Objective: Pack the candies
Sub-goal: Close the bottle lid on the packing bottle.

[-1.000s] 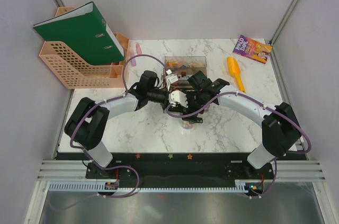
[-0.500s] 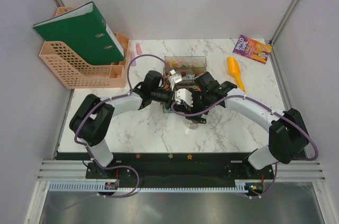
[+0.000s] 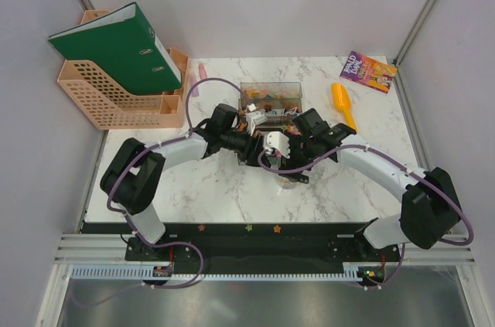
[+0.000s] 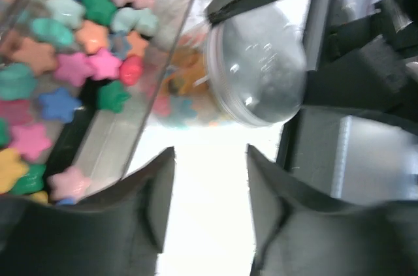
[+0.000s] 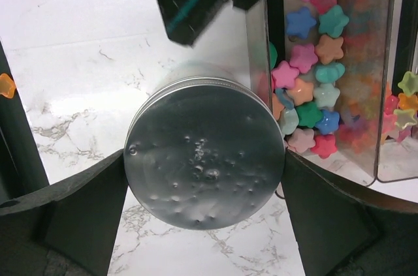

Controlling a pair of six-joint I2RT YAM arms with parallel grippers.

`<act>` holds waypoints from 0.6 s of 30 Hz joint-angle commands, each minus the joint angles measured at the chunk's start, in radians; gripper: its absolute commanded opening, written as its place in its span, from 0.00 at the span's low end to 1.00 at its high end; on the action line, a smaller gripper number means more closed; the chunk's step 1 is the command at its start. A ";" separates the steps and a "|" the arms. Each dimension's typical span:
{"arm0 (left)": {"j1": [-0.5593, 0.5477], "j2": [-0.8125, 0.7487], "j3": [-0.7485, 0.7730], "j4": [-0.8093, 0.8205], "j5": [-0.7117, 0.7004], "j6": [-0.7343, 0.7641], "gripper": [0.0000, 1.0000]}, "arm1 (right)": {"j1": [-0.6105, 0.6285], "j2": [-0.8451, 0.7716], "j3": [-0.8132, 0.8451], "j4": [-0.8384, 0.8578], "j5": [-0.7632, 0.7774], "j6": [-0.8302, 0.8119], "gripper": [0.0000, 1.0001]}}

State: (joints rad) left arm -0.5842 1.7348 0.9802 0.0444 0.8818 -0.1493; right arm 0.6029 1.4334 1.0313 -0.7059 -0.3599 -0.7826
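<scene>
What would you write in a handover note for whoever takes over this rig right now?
Left gripper: jaws open and empty, facing the jar.
Right gripper: jaws wide open around the metal-lidded jar, close beside the clear box.
Candies: star-shaped, many in the clear box. A few seem to show through the jar's wall, but that view is blurred.
Done: the lid is on the jar.
Left: how full the jar is cannot be told. Probably check that the lid sits tight, then back away from the jar.
</scene>
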 commanded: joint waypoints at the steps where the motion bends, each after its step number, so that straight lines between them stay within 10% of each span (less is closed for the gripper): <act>1: -0.002 -0.092 -0.033 -0.118 -0.133 0.221 0.59 | -0.023 -0.054 -0.034 -0.006 0.004 -0.021 0.98; 6: -0.009 -0.184 -0.185 -0.077 -0.224 0.307 0.77 | -0.054 -0.105 -0.062 -0.023 -0.008 -0.033 0.98; 18: -0.285 -0.028 -0.324 0.401 -0.452 0.290 0.77 | -0.123 -0.110 -0.108 -0.079 -0.060 -0.122 0.98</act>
State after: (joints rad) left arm -0.8139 1.6424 0.6765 0.2405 0.5156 0.0986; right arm 0.5045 1.3277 0.9386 -0.7341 -0.3943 -0.8627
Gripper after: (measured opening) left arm 0.764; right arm 0.983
